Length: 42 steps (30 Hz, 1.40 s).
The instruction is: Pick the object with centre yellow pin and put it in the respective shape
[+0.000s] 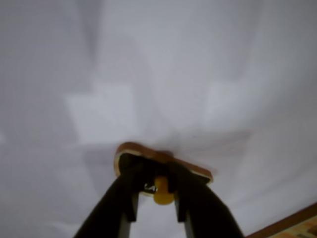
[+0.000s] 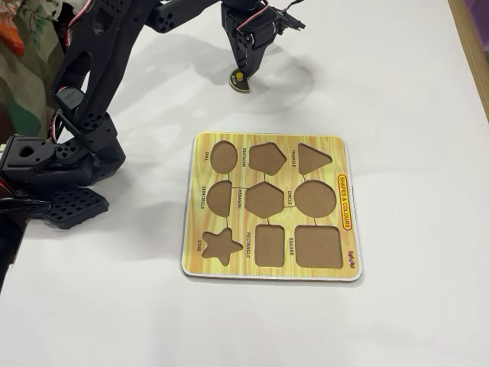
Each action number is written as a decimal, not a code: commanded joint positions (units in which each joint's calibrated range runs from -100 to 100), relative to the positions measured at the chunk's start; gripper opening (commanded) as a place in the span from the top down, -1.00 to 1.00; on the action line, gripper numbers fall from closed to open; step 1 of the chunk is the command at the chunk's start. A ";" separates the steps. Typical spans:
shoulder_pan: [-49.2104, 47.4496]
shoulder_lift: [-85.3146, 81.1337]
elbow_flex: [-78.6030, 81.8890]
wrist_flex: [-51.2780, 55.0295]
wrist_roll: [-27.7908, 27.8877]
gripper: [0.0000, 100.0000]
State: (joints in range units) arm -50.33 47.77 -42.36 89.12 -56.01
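My gripper [image 2: 243, 70] is at the far side of the white table, beyond the board. Its jaws are shut on the yellow knob [image 1: 162, 191] of the small semicircular piece [image 1: 190, 168]. In the fixed view the piece [image 2: 241, 82] hangs under the fingertips, at or just above the table; I cannot tell if it touches. In the wrist view my gripper [image 1: 157, 173] hides most of the piece's face. The semicircle cutout [image 2: 219, 197] is in the board's middle row, at the left, and is empty.
The yellow wood-grain shape board [image 2: 200, 256] lies flat mid-table with several empty brown cutouts. Its corner shows at the lower right of the wrist view [image 1: 297, 225]. The arm's black base [image 2: 46, 168] stands at the left. The table edge [image 2: 474, 53] is at the right.
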 commanded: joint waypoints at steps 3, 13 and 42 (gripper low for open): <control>0.72 -0.49 -0.99 0.25 0.20 0.87; 3.45 -1.07 -0.99 0.34 0.25 0.87; 3.06 -8.69 6.29 -0.44 0.15 0.87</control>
State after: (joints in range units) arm -46.02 43.47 -35.07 88.60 -56.01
